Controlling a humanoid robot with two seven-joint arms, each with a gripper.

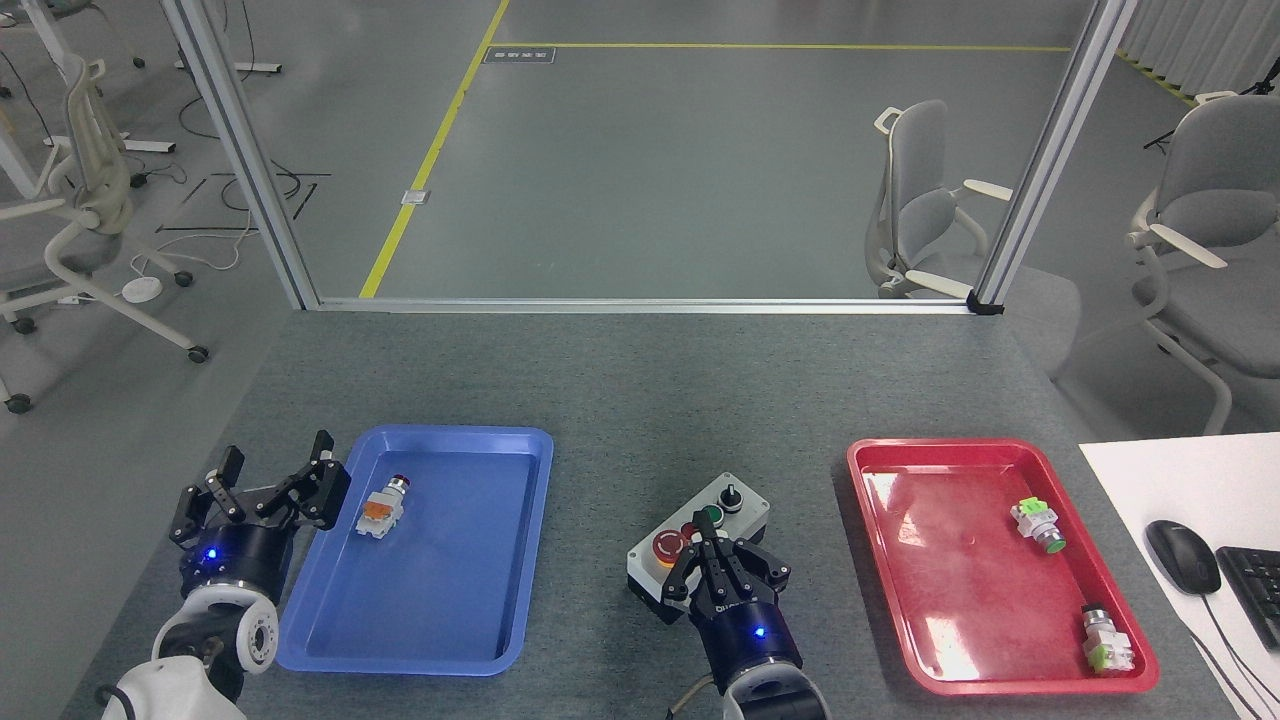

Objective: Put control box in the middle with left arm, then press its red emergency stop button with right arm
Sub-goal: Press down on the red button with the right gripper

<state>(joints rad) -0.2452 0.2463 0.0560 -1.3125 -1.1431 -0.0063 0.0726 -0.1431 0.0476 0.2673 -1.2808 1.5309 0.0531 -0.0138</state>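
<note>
The control box (pixel 748 508) stands on the bare grey table (pixel 620 420) between the two trays. Its black knob (pixel 731 494) and green button (pixel 712 515) show. My right gripper (pixel 708 546) is over the box's near end with its fingers drawn together to a point. That point is just right of the red emergency stop button (pixel 667 545), and it partly hides the small red button. I cannot tell whether the fingers touch the box. My left gripper (pixel 268 482) stands open with nothing in it, just outside the blue tray's left rim.
The blue tray (pixel 430 640) holds a loose orange-and-white switch (pixel 380 500). The red tray (pixel 960 660) on the right holds two green-tipped switches (pixel 1038 525) (pixel 1105 642). A mouse (pixel 1182 556) and keyboard (pixel 1255 590) lie on a white desk at far right.
</note>
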